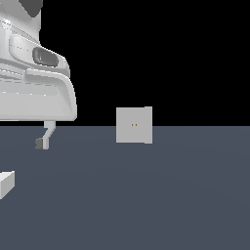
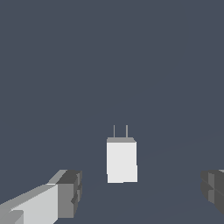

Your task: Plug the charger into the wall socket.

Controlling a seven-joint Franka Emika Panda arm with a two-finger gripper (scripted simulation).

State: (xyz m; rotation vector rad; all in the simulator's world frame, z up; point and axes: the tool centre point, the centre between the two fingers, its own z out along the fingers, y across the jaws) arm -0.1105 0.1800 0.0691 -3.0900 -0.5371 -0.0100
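The charger (image 2: 121, 159) is a small off-white block lying on the dark grey floor, with two thin prongs (image 2: 120, 131) on one end. In the wrist view it lies below my gripper (image 2: 141, 192), between the lines of the two fingers and not touching either. The gripper is open and empty, above the floor. In the exterior view the charger (image 1: 6, 183) is cut off at the left edge, and only one finger (image 1: 46, 137) shows under the white hand. The wall socket (image 1: 134, 125) is an upright pale square plate with two tiny holes, standing farther toward the exterior view's right.
The white robot hand and arm (image 1: 34, 73) fill the upper left of the exterior view. The dark grey floor (image 1: 146, 195) stretches across the lower half, with a black background behind the socket.
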